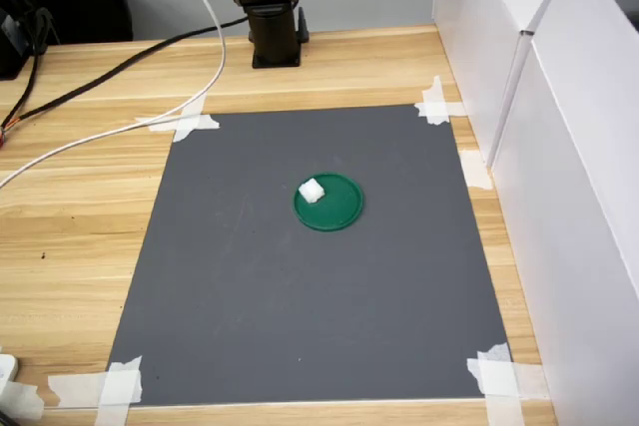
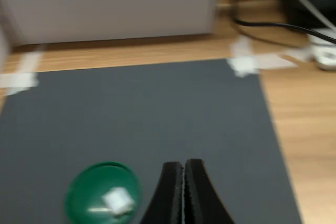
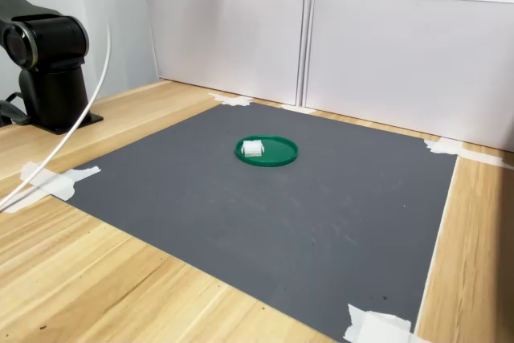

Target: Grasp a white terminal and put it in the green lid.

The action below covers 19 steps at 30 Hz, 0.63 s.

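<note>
Item: white terminal [image 1: 312,190], lying inside the green lid [image 1: 335,214], toward the rim on the first exterior view's left; placement judged complete, nothing apparently left but retiring the arm.

Item: gripper [image 2: 184,182], wrist view only (blurred), jaws pressed together with nothing between them, raised above the mat beside the lid, apparently clear of it.

Item: dark grey mat [image 1: 300,296], taped at corners, bare all round the lid.

Bounds: white panels [image 3: 401,54] along the second exterior view's far side; arm base [image 1: 270,7] and cables [image 1: 110,77] beyond the mat's edge.
</note>
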{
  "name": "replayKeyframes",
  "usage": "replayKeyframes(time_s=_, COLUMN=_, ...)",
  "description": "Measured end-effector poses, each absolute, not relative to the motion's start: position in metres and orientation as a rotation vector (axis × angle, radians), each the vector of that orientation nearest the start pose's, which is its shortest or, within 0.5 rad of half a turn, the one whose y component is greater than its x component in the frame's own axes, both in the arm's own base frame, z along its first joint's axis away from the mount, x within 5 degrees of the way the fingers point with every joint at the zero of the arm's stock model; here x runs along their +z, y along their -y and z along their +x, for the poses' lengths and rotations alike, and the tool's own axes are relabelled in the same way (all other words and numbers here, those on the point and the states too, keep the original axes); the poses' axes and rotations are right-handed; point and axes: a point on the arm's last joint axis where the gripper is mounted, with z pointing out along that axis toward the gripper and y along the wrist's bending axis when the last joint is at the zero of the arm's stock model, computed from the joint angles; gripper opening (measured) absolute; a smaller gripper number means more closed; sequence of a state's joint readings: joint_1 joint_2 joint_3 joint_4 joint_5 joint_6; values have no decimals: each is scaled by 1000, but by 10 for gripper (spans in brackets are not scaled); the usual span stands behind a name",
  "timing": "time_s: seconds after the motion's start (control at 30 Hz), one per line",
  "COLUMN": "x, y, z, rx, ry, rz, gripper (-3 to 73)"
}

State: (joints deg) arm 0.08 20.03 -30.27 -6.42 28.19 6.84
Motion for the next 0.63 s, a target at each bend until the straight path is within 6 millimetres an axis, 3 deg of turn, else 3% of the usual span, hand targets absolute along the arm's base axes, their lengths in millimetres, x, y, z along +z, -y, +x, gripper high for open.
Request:
replayKeyframes(time_s=0.4, x=244, y=9, z=54, rx=-90, ry=-1870, rz=129, gripper=-15)
replayKeyframes(time_s=0.63, x=229, y=9, z=47, rx=-92, ry=-1882, rz=134, gripper=-15)
